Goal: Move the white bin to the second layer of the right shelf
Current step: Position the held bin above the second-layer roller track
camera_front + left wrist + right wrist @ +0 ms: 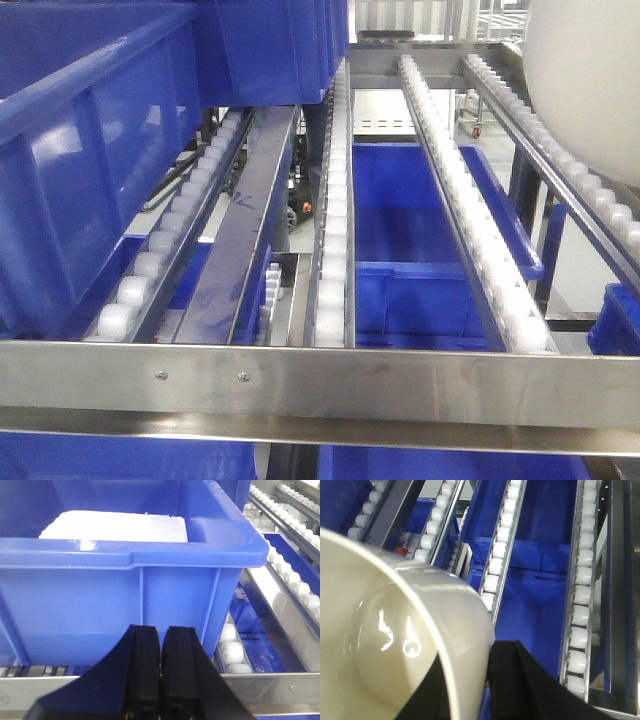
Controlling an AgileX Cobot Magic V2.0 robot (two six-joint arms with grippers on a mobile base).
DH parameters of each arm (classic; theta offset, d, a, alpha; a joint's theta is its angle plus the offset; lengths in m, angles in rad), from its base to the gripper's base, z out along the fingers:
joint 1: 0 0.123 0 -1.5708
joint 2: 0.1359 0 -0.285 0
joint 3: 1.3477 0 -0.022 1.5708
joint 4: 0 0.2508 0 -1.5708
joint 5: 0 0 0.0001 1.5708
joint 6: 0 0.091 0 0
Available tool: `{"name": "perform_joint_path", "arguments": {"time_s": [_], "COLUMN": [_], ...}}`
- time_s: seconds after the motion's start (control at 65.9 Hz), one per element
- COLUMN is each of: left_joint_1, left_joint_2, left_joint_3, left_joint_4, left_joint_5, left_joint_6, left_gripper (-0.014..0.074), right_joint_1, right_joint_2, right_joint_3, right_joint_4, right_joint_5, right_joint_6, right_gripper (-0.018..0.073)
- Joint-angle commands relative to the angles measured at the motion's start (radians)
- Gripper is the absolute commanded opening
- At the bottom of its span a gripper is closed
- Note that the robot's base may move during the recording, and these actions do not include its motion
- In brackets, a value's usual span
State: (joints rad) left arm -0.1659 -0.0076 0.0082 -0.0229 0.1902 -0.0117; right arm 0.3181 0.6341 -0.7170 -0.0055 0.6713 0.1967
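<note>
The white bin (395, 645) is a cream-white plastic tub held in the air over the roller rails. My right gripper (465, 690) is shut on its wall, one finger inside and one outside. The bin also shows at the top right of the front view (585, 80), above the rollers. The right shelf second layer (470, 220) is a steel flow-rack level with rows of white rollers and a flat front lip (320, 385). My left gripper (160, 680) is shut and empty, close in front of a large blue crate (125, 585) on the left rails.
White foam (115, 527) lies inside the blue crate. A second blue crate (270, 50) stands further back on the left rails. More blue crates (420, 250) sit on the level below, seen between the roller rails (502, 540).
</note>
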Motion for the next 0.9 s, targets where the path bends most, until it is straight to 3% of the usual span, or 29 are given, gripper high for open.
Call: {"name": "perform_joint_path", "arguments": {"time_s": [0.0,0.88], "left_joint_1": [-0.007,-0.007], "left_joint_2": [-0.015,-0.015], "left_joint_3": [0.027,0.027], "left_joint_4": [-0.001,-0.001], "left_joint_5": [-0.090,-0.090], "left_joint_6": [-0.010,-0.010], "left_gripper": [0.0085,0.0085], "right_joint_1": [-0.005,-0.005], "right_joint_2": [0.000,0.000], "right_joint_3": [-0.031,-0.031], "right_joint_4": [-0.003,-0.003], "right_joint_5": [-0.086,-0.111], "right_joint_6": [-0.005,-0.005], "right_gripper": [0.0052,0.0052]}}
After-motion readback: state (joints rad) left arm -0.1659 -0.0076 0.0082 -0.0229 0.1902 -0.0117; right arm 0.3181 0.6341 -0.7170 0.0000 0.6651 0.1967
